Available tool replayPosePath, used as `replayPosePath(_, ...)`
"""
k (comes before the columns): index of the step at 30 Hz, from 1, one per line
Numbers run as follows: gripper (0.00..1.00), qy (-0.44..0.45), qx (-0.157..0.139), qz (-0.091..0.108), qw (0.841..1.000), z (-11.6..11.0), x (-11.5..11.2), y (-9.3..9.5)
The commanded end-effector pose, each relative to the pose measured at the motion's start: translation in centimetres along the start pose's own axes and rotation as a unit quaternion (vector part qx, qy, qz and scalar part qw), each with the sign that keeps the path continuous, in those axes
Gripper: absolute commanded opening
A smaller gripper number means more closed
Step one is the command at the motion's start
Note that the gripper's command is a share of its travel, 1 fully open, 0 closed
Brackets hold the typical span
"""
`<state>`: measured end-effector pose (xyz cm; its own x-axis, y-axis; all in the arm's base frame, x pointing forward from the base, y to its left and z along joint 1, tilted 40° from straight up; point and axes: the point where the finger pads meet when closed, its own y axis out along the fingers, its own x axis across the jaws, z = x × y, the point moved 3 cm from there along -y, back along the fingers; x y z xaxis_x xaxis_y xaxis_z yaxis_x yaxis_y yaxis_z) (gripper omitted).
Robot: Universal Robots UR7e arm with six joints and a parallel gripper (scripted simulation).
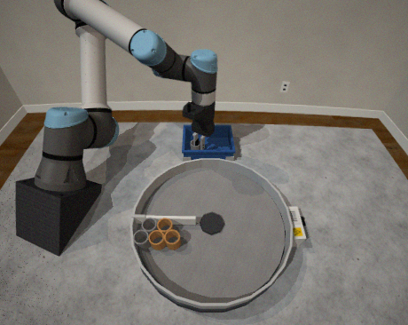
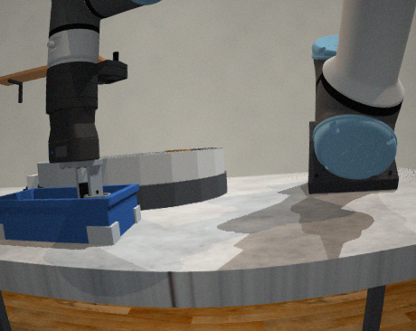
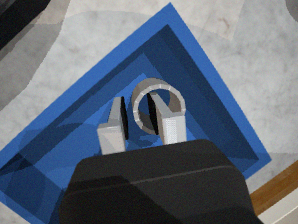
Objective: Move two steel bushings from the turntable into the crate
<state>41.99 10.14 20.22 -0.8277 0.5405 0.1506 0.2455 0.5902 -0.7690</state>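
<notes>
My gripper (image 1: 199, 139) (image 2: 89, 192) (image 3: 137, 107) points down into the blue crate (image 1: 209, 154) (image 2: 46, 222) (image 3: 209, 75). Its fingers stand partly apart. A steel bushing (image 3: 176, 98) stands upright in the crate. One finger is inside its bore and the other is outside, with a visible gap to its wall, so the gripper is open and not clamping it. The bushing's lower end is partly hidden. On the turntable (image 1: 236, 266) (image 2: 159, 168), two grey steel bushings stand at the left rim, beside three orange bushings (image 1: 156, 246).
A white bar (image 1: 178, 218) reaches from the turntable's left rim to its dark hub (image 1: 212, 223), just behind the bushings. The turntable's raised rim is close to the crate. The robot's black base block (image 1: 41, 217) stands at the left. A label plate (image 1: 296, 222) sticks out at the turntable's right.
</notes>
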Motion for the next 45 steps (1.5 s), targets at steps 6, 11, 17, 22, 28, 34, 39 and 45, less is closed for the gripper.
replayPosePath(6,0.47,0.000,0.000,0.000,1.000,0.0,0.0,-0.1)
replayPosePath(11,0.47,0.000,0.000,0.000,1.000,0.0,0.0,-0.6)
replayPosePath(17,0.47,0.000,0.000,0.000,1.000,0.0,0.0,-0.6)
replayPosePath(22,0.47,0.000,0.000,0.000,1.000,0.0,0.0,-0.6)
replayPosePath(28,0.47,0.000,0.000,0.000,1.000,0.0,0.1,-1.1)
replayPosePath(34,0.47,0.000,0.000,0.000,1.000,0.0,0.1,-1.1)
replayPosePath(39,0.47,0.000,0.000,0.000,1.000,0.0,0.1,-1.1)
replayPosePath(45,0.47,0.000,0.000,0.000,1.000,0.0,0.1,-1.7)
